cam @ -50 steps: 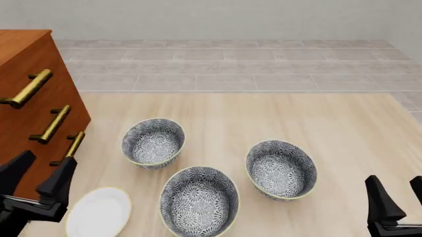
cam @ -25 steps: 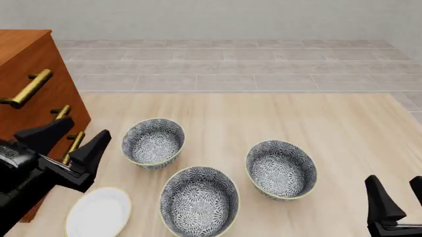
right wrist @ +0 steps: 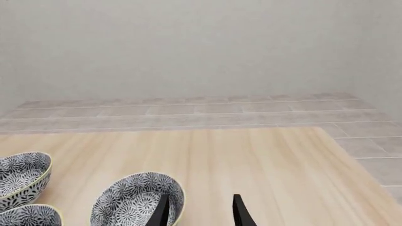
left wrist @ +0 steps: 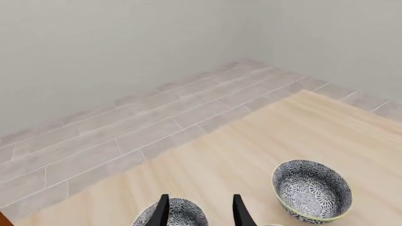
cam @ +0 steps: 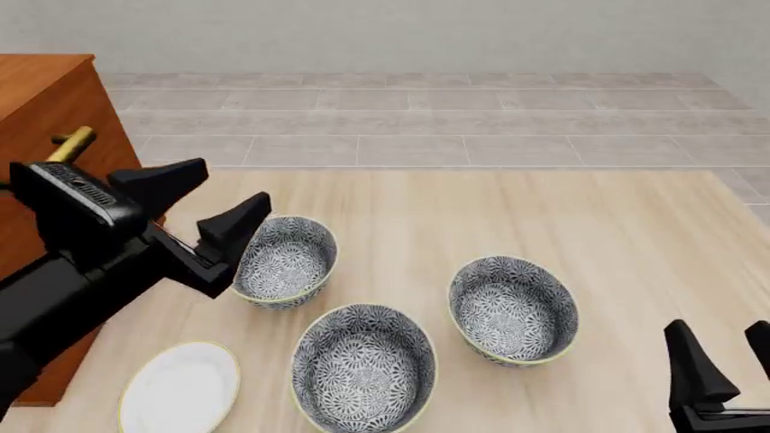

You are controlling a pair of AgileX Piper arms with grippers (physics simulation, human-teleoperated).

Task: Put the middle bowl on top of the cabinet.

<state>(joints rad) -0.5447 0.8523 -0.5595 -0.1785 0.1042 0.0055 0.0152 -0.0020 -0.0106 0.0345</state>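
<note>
The middle bowl (cam: 362, 367) sits on the desk (cam: 601, 225), nearest the camera between its two twins and below-right of the left gripper (cam: 198, 212), whose fingers spread wide and empty, far nearer the cabinet (cam: 36, 99) than the idle, open right gripper (cam: 722, 361).

Even, bright, diffuse illumination in all three views, with no discernible source direction. Shadows beneath the bowls on the counter (cam: 506, 207) are faint (rendered imagery). Sharp throughout; no glare, blur, or edge distortion.
</note>
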